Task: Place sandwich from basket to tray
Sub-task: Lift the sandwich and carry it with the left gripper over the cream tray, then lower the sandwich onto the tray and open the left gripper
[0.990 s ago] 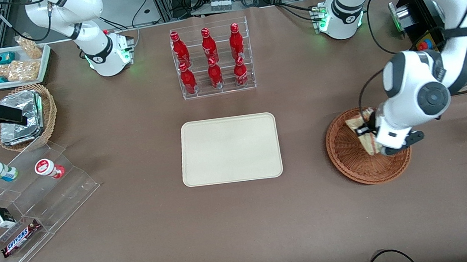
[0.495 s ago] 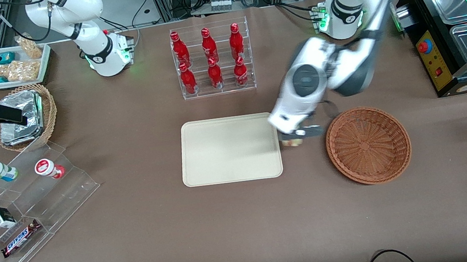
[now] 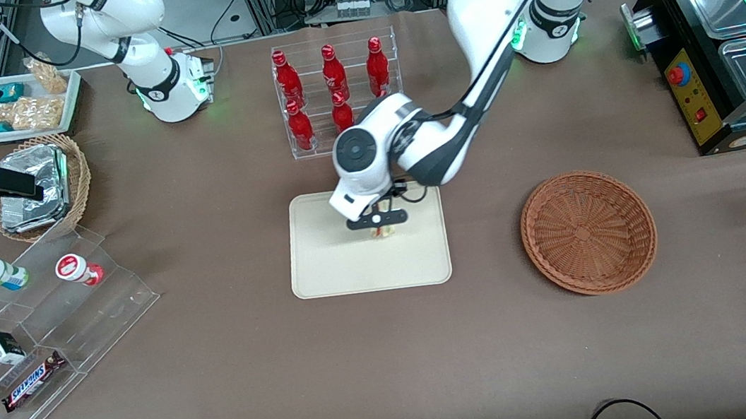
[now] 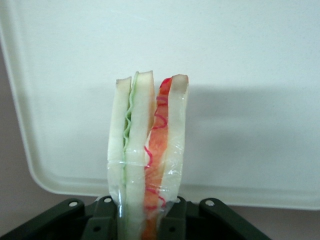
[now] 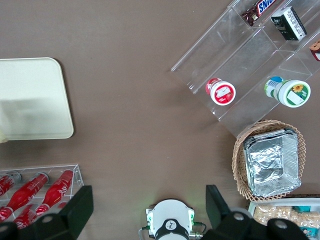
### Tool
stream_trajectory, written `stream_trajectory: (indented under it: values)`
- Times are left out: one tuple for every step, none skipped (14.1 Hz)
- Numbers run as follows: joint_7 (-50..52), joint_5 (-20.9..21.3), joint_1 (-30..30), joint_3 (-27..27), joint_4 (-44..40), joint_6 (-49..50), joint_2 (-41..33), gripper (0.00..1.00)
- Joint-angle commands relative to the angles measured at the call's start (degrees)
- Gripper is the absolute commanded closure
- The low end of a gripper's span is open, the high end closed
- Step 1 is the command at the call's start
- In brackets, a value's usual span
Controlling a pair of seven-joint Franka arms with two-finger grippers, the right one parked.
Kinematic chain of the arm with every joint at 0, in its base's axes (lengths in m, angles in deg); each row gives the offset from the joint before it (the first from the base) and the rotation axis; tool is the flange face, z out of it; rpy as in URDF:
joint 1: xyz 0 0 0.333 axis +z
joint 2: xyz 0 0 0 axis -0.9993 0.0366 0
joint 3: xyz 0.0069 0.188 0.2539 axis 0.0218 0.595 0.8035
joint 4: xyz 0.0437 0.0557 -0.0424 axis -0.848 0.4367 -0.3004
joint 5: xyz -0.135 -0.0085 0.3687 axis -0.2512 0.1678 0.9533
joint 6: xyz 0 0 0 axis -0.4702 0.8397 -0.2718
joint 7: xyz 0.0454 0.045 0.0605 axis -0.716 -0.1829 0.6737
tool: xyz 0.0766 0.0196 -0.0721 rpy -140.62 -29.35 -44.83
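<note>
My left gripper hangs over the beige tray, shut on the sandwich. In the left wrist view the clear-wrapped sandwich shows white bread, a green layer and a red-orange layer, pinched between the black fingers of the gripper, with the tray underneath. The reddish-brown wicker basket sits empty toward the working arm's end of the table. The tray's corner also shows in the right wrist view.
A clear rack of red bottles stands farther from the front camera than the tray. Toward the parked arm's end are a tan basket with foil packs, a white snack tray and clear stepped shelves.
The left gripper lifted the sandwich out of the basket and carried it sideways toward the parked arm's end, from the basket to above the tray. The basket now holds nothing.
</note>
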Motion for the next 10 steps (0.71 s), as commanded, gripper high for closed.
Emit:
stream_trajectory:
  values:
    - [2.3, 2.1, -1.4, 0.8, -9.1, 1.2, 5.9, 0.74]
    - [2.3, 3.0, -1.5, 0.8, -9.5, 1.2, 6.5, 0.64]
    - [2.4, 3.3, -1.5, 0.8, -9.5, 1.1, 6.6, 0.52]
    - [2.5, 3.3, -1.5, 0.7, -9.6, 1.0, 6.7, 0.28]
    - [1.9, 3.5, -1.5, 0.8, -9.8, 0.7, 6.7, 0.01]
    - [2.0, 3.6, -1.5, 0.8, -9.8, 0.6, 6.7, 0.0]
    - [2.0, 3.5, -1.4, 0.9, -10.0, 0.3, 6.5, 0.0]
    - [2.3, 3.5, -1.3, 0.9, -10.2, -0.4, 6.4, 0.0]
    - [2.3, 3.6, -1.3, 1.1, -10.3, -0.7, 6.3, 0.0]
    - [2.0, 3.6, -1.2, 1.5, -10.3, -0.6, 6.0, 0.0]
